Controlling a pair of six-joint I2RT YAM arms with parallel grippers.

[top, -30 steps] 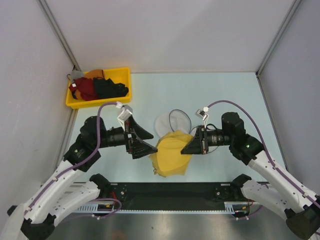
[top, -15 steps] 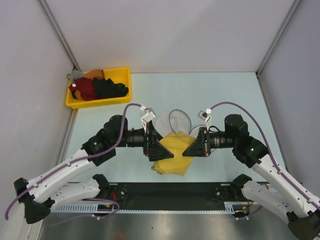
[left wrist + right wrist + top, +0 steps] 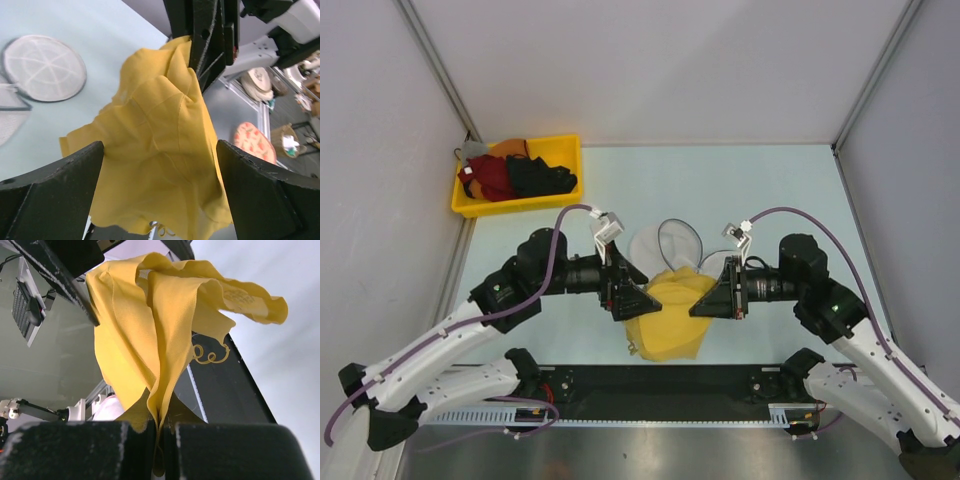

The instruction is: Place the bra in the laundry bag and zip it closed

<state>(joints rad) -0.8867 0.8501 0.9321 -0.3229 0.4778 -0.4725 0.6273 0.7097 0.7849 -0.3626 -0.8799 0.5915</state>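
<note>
Bra (image 3: 670, 318): yellow, bunched, held up over near-centre of table (image 3: 770, 190); right side pinched in right gripper (image 3: 694, 308), jaws clamped tight on fold of fabric; left gripper (image 3: 642, 290) spread wide, empty, fingers (image 3: 50, 190) flanking bra's left side, no contact visible; laundry bag (image 3: 665, 243) lying open just beyond bra, mesh halves spread, no garment seen inside; yellow bin (image 3: 516, 207) of clothes (image 3: 515, 178) far left, well apart. Judged early: bra lifted only; loading into bag, closing halves, zipping all left.
</note>
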